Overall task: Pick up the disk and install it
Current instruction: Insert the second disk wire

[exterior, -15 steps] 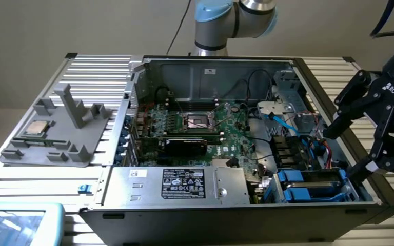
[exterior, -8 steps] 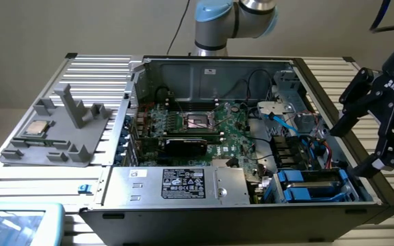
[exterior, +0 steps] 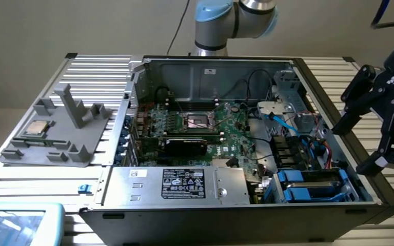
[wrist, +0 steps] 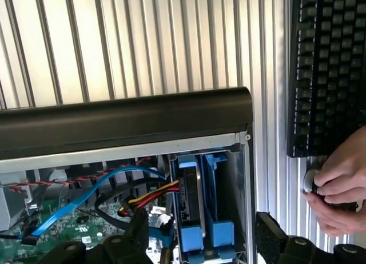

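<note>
While the gripper [exterior: 378, 138] is hanging wide open and empty above the case's edge on the exterior view's right, the disk [wrist: 190, 198] is already sitting upright in its blue carrier inside the drive bay [exterior: 311, 185], so the pick-up appears not yet begun. Reaching it is likely calling for a straight descent, since bay walls and cables [wrist: 146, 195] are crowding it; beyond the case a person's hand [wrist: 337, 190] is resting near a keyboard [wrist: 326, 70].
</note>
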